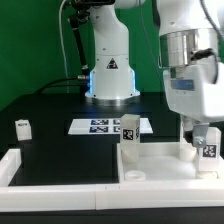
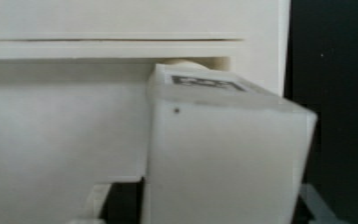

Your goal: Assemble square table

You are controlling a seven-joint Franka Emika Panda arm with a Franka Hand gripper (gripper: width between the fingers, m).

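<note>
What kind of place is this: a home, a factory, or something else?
Most likely a robotics lab bench: a robot arm on a black table, a plain green backdrop, and a marker board with printed tags.

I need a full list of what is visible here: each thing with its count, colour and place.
slab: one, white, front, toward the exterior view's right
left leg: one, white, tagged, on the table at the exterior view's left
middle leg: one, white, tagged, upright by the slab's corner
right legs: two, white, tagged, under the claw
marker board: one, white, mid table
rails: white, front and left edges
table: one, black
arm: one, white
claw: one, at a right leg, grip unclear
</note>
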